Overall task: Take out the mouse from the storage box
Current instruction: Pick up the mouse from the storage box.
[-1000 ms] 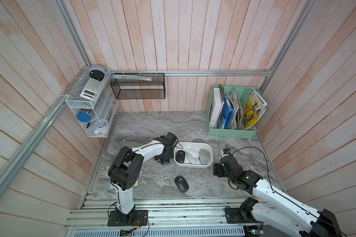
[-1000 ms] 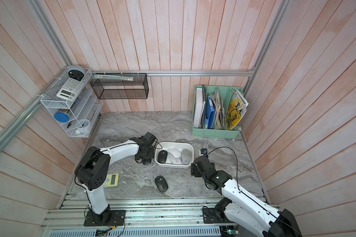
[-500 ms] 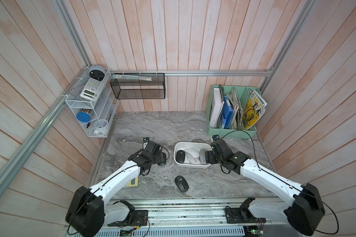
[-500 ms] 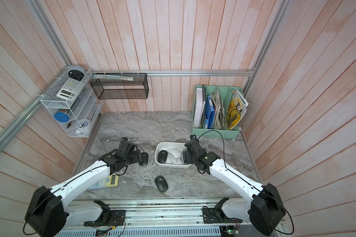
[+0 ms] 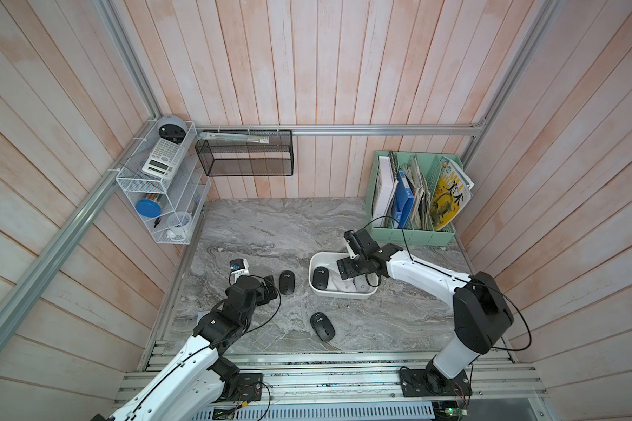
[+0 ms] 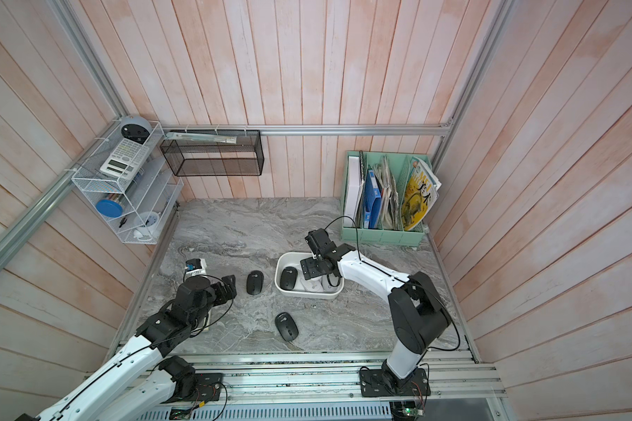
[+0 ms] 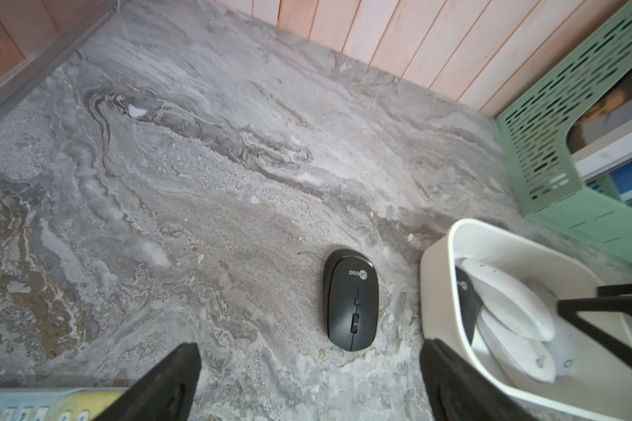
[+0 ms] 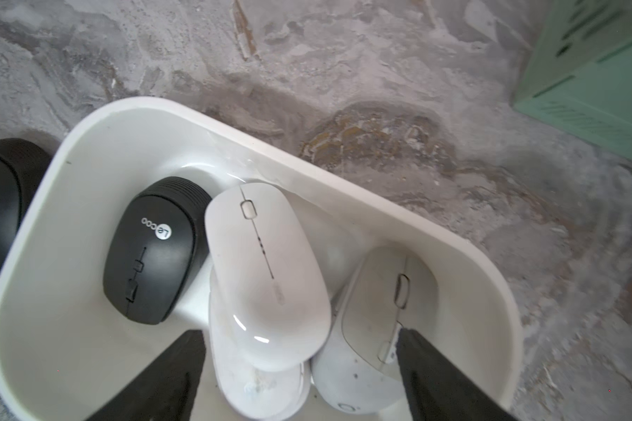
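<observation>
- A grey marble-patterned tabletop (image 5: 270,226) sits inside pale pink wooden plank walls (image 5: 307,73), with an aluminium rail (image 5: 380,129) running across the back.
- The storage box (image 5: 338,293) stands near the middle of the tabletop. It holds one black mouse (image 5: 320,277) at its left end and a pile of white mice (image 8: 267,273) beside that.
- A second black mouse (image 5: 286,282) lies flat on the marble just left of the box, apart from its wall.
- A third black mouse (image 5: 322,326) lies on the marble in front of the box, nearer the robot.
- The left gripper (image 7: 309,350) hangs left of the box and the second mouse, jaws spread wide and holding nothing.
- The right gripper (image 8: 300,333) hangs over the box above the white mice, jaws apart on either side of the topmost one and gripping nothing.
- Behind the box stands a mint-green file holder (image 5: 409,237). Far left of the box, a black mesh basket (image 5: 245,160) and a white wire shelf (image 5: 161,204) hang on the walls.
</observation>
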`<state>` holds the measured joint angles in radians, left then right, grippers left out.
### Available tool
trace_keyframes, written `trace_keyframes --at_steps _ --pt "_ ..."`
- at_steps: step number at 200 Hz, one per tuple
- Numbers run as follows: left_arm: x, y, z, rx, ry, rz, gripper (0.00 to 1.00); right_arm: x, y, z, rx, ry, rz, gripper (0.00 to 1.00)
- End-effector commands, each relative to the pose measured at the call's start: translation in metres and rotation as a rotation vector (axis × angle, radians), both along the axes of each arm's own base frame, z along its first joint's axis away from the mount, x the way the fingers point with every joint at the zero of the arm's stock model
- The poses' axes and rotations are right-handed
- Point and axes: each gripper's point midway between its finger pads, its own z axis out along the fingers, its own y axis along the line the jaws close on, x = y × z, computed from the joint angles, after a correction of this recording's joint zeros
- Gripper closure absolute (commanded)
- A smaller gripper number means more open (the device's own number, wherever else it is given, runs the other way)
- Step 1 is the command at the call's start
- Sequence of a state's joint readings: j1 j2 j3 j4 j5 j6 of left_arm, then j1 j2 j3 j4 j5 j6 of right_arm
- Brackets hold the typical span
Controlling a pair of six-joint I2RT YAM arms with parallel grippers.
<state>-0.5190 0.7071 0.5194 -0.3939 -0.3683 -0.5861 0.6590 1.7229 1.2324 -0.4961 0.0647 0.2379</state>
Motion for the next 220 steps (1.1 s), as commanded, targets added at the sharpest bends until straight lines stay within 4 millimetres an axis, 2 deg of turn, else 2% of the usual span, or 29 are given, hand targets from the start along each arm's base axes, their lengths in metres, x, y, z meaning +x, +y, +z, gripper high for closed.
trace_keyframes --at_steps 1,31,100,146,191,220 --pt "-0.002 0.012 0.003 0.028 -0.036 0.039 0.0 -0.012 0.013 -0.01 0.004 0.11 0.123 0.12" --pt "-0.002 0.023 0.002 0.076 -0.011 0.096 0.0 -0.007 0.018 -0.019 -0.01 0.131 0.141 0.15" --pt "-0.001 0.022 0.0 0.071 -0.01 0.091 0.0 -0.001 0.012 -0.045 -0.074 0.171 0.141 0.14" --pt "0.0 0.021 -0.003 0.079 0.0 0.089 0.0 0.002 0.018 -0.059 -0.077 0.201 0.148 0.12" --pt "0.001 0.02 -0.005 0.083 0.005 0.089 0.0 0.003 0.026 -0.059 -0.05 0.217 0.147 0.28" --pt "0.002 0.02 -0.006 0.09 0.012 0.09 0.0 0.003 0.024 -0.053 -0.073 0.194 0.14 0.35"
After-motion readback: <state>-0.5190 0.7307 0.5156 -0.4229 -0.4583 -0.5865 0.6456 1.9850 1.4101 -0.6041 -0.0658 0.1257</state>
